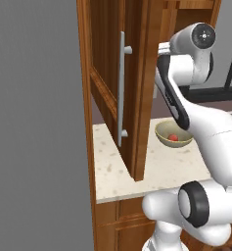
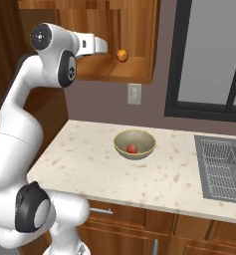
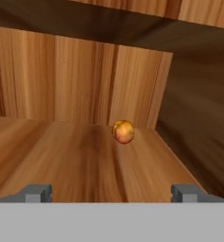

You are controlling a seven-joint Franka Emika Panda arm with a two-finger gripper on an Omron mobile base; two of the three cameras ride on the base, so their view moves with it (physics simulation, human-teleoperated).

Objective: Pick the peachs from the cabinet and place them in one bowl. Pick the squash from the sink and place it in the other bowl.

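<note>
Peach [image 3: 123,131] near the cabinet shelf's [image 3: 61,160] back corner looks light, smooth, rolling easily; wide-open empty gripper [image 3: 111,193] should pinch its middle.

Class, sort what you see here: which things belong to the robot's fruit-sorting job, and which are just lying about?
Job: peach on the shelf; cabinet; tan bowl with a red fruit inside; sink; open gripper.
Lying about: wall socket; window; counter.

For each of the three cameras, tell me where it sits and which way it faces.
Left base view: behind the arm's left, facing the reddish-brown wooden cabinet's open door; arm at right.
Right base view: behind its right, facing counter and dark grey sink; arm at left.
Hand view: inside the cabinet, open gripper facing the orange-red peach.
Both base views share the tan bowl.
</note>
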